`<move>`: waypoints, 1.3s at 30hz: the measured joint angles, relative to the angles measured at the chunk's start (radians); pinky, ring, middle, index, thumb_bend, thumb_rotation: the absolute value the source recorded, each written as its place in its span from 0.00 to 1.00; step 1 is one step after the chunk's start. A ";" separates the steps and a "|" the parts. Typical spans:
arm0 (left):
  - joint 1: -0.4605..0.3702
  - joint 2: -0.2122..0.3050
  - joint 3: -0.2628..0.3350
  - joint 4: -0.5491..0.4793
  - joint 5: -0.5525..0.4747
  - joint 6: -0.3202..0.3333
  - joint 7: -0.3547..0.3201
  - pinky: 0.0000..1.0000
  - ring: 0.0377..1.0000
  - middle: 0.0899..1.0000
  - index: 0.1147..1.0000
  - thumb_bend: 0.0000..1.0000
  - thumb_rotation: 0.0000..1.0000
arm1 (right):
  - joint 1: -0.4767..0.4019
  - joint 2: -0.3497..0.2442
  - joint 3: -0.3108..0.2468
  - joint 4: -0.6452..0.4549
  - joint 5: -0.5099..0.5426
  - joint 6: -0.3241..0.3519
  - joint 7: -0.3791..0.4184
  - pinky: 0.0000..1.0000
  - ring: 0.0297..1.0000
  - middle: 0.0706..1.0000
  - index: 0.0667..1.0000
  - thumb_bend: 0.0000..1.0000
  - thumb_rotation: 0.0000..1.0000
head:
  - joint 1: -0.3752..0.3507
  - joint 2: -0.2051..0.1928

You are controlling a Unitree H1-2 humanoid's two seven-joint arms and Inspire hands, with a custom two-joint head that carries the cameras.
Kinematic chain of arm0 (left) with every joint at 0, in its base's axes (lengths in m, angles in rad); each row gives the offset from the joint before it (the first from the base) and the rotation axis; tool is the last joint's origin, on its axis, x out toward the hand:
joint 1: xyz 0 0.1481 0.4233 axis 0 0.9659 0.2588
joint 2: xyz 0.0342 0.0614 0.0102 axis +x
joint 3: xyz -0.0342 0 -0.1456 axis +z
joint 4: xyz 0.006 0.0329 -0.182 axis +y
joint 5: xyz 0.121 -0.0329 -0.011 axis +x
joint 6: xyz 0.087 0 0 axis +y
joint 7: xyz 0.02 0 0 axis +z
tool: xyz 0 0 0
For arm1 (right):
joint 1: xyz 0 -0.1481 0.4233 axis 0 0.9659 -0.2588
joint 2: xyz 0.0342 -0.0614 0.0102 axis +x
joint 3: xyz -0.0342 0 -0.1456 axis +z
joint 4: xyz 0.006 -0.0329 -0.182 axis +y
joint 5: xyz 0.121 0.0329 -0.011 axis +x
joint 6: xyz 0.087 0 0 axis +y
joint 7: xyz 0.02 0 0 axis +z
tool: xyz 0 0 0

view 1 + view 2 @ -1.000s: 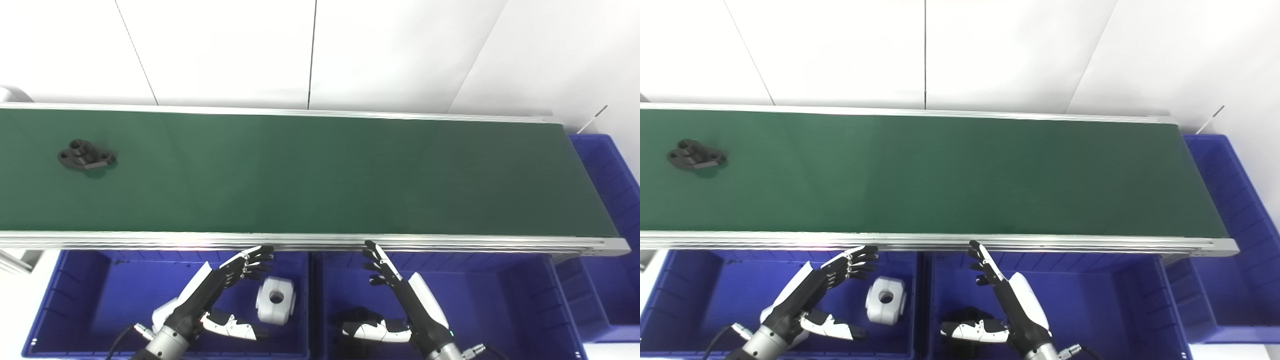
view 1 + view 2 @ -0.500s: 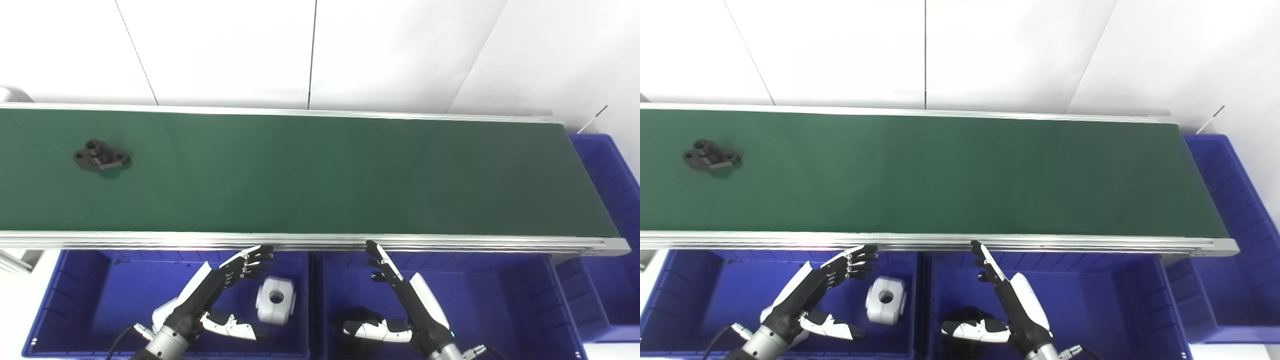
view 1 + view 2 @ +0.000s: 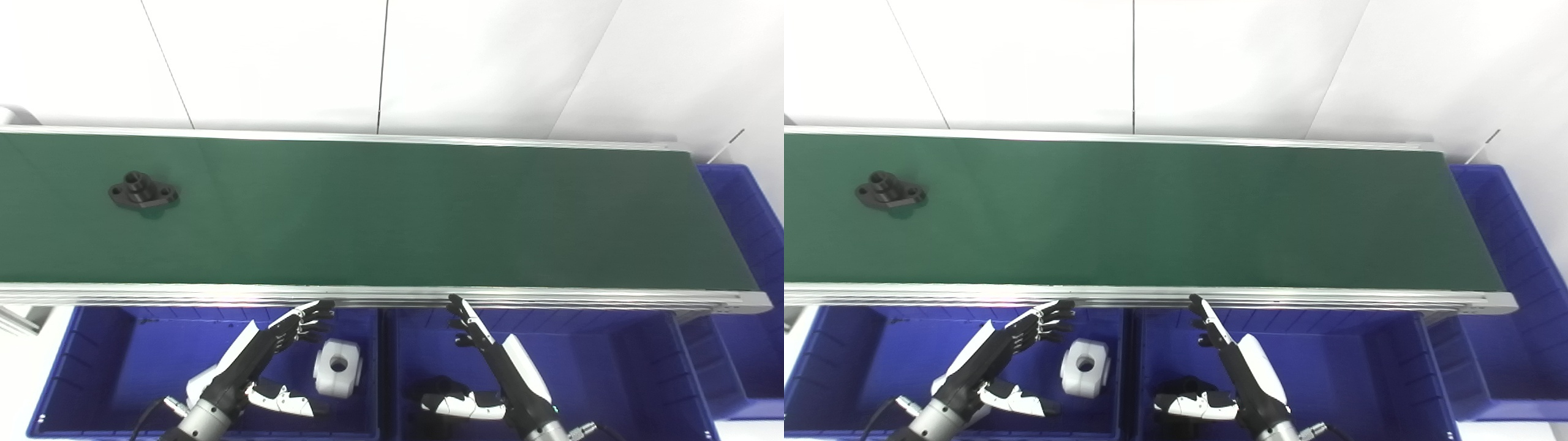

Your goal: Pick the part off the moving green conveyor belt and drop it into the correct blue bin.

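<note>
Black part [image 3: 144, 192] sits flat on the green conveyor belt [image 3: 398, 214], near the belt's left end, about midway between far and near rails, well apart from both hands. Left hand [image 3: 257, 361] is released, fingers spread, holding nothing, hovering over the left blue bin [image 3: 92, 367] just below the belt's near rail [image 3: 551, 298]. Fingertips [image 3: 321, 306] nearly reach the rail. Right hand [image 3: 496, 367] is also released, fingers extended toward the rail, empty, over the middle blue bin [image 3: 612, 373]. White part [image 3: 337, 366] lies in the left blue bin, just beside the left hand. A dark part [image 3: 442, 387] lies in the middle blue bin under the right thumb, mostly hidden. Third blue bin [image 3: 744, 245] sits off the belt's right end.
</note>
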 measured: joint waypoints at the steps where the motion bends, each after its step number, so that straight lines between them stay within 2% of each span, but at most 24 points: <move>1: 0.000 0.000 0.000 0.000 0.000 0.000 0.000 0.74 0.78 0.84 0.84 0.86 0.28 | 0.001 0.000 0.000 0.000 0.001 0.000 0.000 0.77 0.88 0.94 1.00 0.85 0.44 | 0.005 -0.002; 2: 0.000 0.000 -0.001 0.000 0.000 0.000 0.000 0.74 0.78 0.83 0.84 0.86 0.28 | 0.001 0.000 0.000 0.000 0.002 0.000 0.000 0.77 0.88 0.94 1.00 0.85 0.44 | 0.061 -0.029; 4: 0.000 -0.001 -0.004 0.001 0.003 0.000 0.001 0.73 0.78 0.82 0.84 0.87 0.29 | 0.002 -0.002 -0.001 0.004 0.004 -0.001 0.000 0.78 0.89 0.94 1.00 0.85 0.46 | 0.113 -0.061; 5: 0.000 -0.002 -0.006 0.003 0.004 0.000 0.001 0.73 0.78 0.82 0.84 0.87 0.29 | 0.003 -0.004 -0.002 0.011 0.006 -0.007 -0.001 0.79 0.89 0.94 1.00 0.85 0.46 | 0.114 -0.061; 7: 0.002 -0.006 -0.012 0.005 0.008 0.000 0.003 0.73 0.77 0.82 0.84 0.86 0.28 | 0.004 -0.014 -0.004 0.029 0.007 -0.026 -0.003 0.75 0.87 0.94 1.00 0.84 0.49 | 0.178 -0.106; 8: 0.004 -0.009 -0.017 0.005 0.011 0.000 0.004 0.72 0.77 0.83 0.84 0.86 0.27 | 0.006 -0.021 -0.005 0.041 0.006 -0.040 -0.005 0.76 0.88 0.95 1.00 0.84 0.48 | 0.178 -0.106; 9: 0.006 -0.013 -0.022 0.007 0.014 0.000 0.006 0.72 0.77 0.83 0.84 0.86 0.27 | 0.008 -0.029 -0.009 0.051 0.008 -0.054 -0.006 0.78 0.89 0.95 1.00 0.84 0.47 | 0.231 -0.147; 13: 0.007 -0.037 -0.051 0.035 0.054 -0.001 0.040 0.71 0.76 0.83 0.83 0.87 0.28 | 0.012 -0.052 -0.025 0.101 0.035 -0.098 -0.007 0.79 0.91 0.95 1.00 0.84 0.44 | 0.288 -0.215; 18: 0.005 -0.039 -0.080 0.044 0.093 -0.001 0.087 0.70 0.76 0.82 0.82 0.87 0.27 | 0.011 -0.052 -0.028 0.126 0.049 -0.121 -0.008 0.83 0.93 0.96 1.00 0.84 0.40 | 0.299 -0.244; 28: -0.018 -0.030 -0.134 0.085 0.100 -0.001 0.152 0.69 0.75 0.81 0.80 0.89 0.25 | 0.000 -0.051 -0.029 0.161 0.041 -0.135 -0.009 0.75 0.89 0.95 1.00 0.85 0.38 | 0.281 -0.273; 31: -0.027 -0.021 -0.151 0.095 0.098 -0.001 0.166 0.68 0.75 0.81 0.80 0.90 0.25 | -0.004 -0.050 -0.030 0.181 0.041 -0.166 -0.021 0.77 0.90 0.94 0.99 0.86 0.37 | 0.262 -0.296; 32: -0.030 -0.018 -0.158 0.099 0.098 -0.001 0.169 0.68 0.75 0.81 0.79 0.90 0.25 | -0.006 -0.048 -0.030 0.189 0.041 -0.169 -0.023 0.75 0.89 0.94 0.99 0.86 0.37 | 0.255 -0.314; 37: -0.038 -0.006 -0.181 0.126 0.086 -0.001 0.184 0.67 0.74 0.80 0.78 0.90 0.23 | -0.011 -0.043 -0.028 0.224 0.034 -0.182 -0.039 0.73 0.87 0.93 0.98 0.87 0.38 | 0.244 -0.342; 39: -0.040 -0.003 -0.186 0.138 0.081 -0.001 0.196 0.67 0.74 0.80 0.77 0.90 0.22 | -0.014 -0.043 -0.026 0.226 0.026 -0.182 -0.046 0.72 0.86 0.92 0.97 0.87 0.38 | 0.238 -0.367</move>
